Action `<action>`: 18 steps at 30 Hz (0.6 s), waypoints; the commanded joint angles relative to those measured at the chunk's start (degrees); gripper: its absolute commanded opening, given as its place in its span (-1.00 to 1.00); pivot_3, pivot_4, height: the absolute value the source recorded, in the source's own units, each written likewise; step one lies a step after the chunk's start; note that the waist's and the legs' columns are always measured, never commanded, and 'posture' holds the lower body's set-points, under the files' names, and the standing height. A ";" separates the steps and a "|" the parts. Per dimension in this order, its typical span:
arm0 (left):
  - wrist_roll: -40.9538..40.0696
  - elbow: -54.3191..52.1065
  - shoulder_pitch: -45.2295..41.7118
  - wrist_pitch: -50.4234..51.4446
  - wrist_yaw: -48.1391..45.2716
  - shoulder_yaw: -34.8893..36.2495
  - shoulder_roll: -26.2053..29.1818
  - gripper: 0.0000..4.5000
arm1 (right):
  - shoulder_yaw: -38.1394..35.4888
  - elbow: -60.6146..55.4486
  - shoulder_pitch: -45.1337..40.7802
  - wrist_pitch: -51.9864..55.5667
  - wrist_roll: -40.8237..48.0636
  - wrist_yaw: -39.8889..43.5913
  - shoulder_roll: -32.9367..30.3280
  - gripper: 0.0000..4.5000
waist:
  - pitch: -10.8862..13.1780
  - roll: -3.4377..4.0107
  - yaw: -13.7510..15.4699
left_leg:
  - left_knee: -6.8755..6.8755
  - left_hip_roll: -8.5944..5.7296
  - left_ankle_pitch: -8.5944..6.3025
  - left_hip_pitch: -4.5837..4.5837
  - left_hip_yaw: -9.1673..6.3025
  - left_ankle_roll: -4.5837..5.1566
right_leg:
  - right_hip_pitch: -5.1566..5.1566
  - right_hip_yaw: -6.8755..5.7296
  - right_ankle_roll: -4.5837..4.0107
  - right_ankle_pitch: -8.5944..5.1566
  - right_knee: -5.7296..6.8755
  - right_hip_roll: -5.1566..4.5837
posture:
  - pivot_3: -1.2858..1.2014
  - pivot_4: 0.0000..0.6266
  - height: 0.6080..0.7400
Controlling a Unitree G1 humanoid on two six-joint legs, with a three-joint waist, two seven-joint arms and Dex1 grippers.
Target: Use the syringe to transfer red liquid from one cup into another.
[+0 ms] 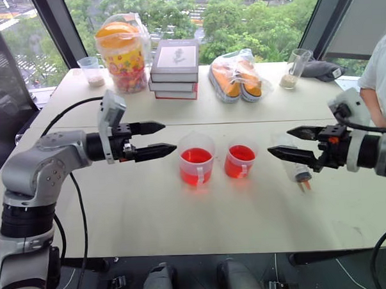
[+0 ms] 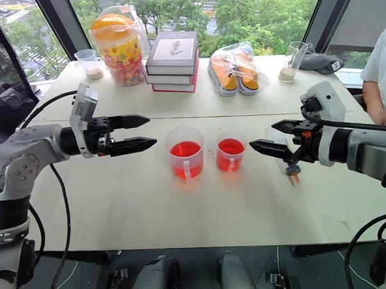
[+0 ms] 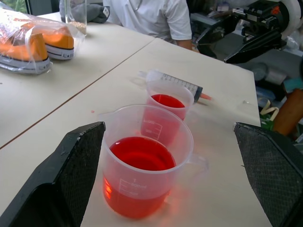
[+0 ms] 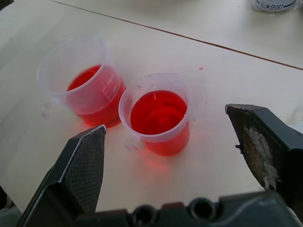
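While both claws hang spread wide and empty above the table (image 1: 151, 223), the right gripper (image 2: 269, 137) is plainly the nearer one to the syringe (image 3: 176, 82), which lies flat on the tabletop just below and behind its fingertips, partly covered by them in the head views. The syringe's long axis runs roughly away from the robot, with the orange nozzle tip (image 1: 304, 186) pointing back toward the near edge and the barrel stretching off toward the far side; so, by my reading, the right claw must drop and turn its jaws across that barrel rather than along it. The left gripper (image 1: 155, 138) points level toward the cups from the other side, well apart from the syringe. Between the two claws stand the larger cup (image 1: 196, 158) and, just beside it on the robot's right, the smaller cup (image 1: 240, 160), both holding red liquid (image 4: 157, 111); the smaller one stands near the syringe and could be knocked by a careless sweep. Farther back lie a stack of books (image 1: 175, 69), bagged shoes (image 1: 237, 76), a snack tub (image 1: 121, 53), and a person's arm (image 1: 381, 79) at the far right edge.
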 commanded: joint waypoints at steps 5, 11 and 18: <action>-0.95 0.55 -2.13 -1.09 0.60 1.25 -1.30 1.00 | -1.74 -0.69 0.39 -1.46 1.07 -0.33 -2.02 0.97 | 0.00 0.00 0.00 | 0.00 0.00 0.00 0.00 0.00 0.00 | 0.00 0.00 0.00 0.00 0.00 0.00 | 0.03 -0.52 1.00; -0.32 0.13 -1.69 -1.74 0.15 1.03 -1.21 1.00 | -2.01 -0.20 0.93 -2.12 1.02 -0.53 -2.76 0.97 | 0.00 0.00 -0.01 | -0.01 0.00 0.00 0.00 0.00 0.00 | 0.00 0.00 0.00 0.00 0.00 0.00 | 0.03 -0.52 1.00; -0.05 0.54 -2.10 -2.40 -0.28 0.30 -1.63 1.00 | -2.34 0.25 1.95 -2.90 0.51 -0.48 -4.41 0.97 | 0.00 0.00 0.00 | -0.01 0.00 0.00 0.00 0.00 0.00 | 0.00 0.00 0.00 0.00 -0.01 0.00 | 0.03 -0.52 1.00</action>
